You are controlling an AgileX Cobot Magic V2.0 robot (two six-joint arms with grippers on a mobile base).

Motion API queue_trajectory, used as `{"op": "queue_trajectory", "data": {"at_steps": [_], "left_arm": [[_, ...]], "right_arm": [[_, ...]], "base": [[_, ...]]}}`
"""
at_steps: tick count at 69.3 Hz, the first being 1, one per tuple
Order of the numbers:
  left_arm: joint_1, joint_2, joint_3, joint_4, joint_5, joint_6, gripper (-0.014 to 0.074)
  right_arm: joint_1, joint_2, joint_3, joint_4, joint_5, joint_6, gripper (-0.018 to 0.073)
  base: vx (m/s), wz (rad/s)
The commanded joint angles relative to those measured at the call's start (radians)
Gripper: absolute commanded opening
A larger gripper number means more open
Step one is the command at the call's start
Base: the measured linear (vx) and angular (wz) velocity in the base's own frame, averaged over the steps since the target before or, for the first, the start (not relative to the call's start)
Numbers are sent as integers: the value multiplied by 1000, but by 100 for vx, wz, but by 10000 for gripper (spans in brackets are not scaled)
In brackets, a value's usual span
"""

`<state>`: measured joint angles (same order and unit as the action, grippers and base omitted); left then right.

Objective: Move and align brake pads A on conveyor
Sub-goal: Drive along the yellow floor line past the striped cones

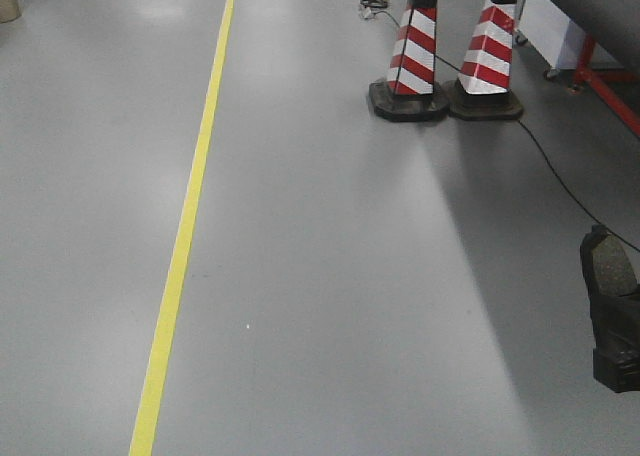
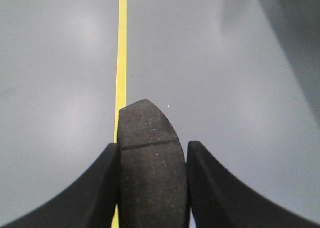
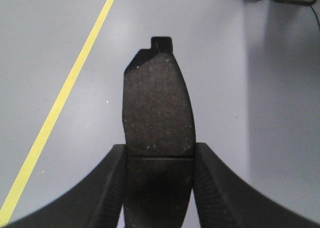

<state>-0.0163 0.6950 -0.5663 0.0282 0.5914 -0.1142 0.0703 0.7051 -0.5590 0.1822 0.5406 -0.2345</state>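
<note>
Each of my grippers holds one of the brake pads A above the grey floor. In the left wrist view the left gripper (image 2: 152, 145) is shut on a dark grey pad (image 2: 147, 125) whose cross groove sits just past the fingertips. The right gripper (image 3: 160, 147) is shut on another pad (image 3: 157, 100), whose far end has a small square tab. At the right edge of the front view one pad (image 1: 607, 271) sticks up from a black gripper. A dark slanted body (image 1: 590, 1) on a red frame at top right looks like the conveyor; its belt surface is hidden.
A yellow floor line (image 1: 185, 236) runs from near to far on the left. Two red-and-white cones (image 1: 415, 51) (image 1: 488, 51) stand ahead on the right. A black cable (image 1: 560, 181) trails across the floor from them.
</note>
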Motion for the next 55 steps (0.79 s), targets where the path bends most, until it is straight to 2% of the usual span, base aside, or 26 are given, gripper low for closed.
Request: {"op": "queue_trajectory", "data": {"at_steps": [1, 55], "left_arm": [[-5, -3, -32, 1, -81, 0, 129], [-5, -3, -32, 1, -81, 0, 129]], "right_arm": [[0, -3, -31, 10, -81, -11, 83], [0, -3, -31, 10, -80, -11, 83]], "base": [[56, 9], [58, 7]]}}
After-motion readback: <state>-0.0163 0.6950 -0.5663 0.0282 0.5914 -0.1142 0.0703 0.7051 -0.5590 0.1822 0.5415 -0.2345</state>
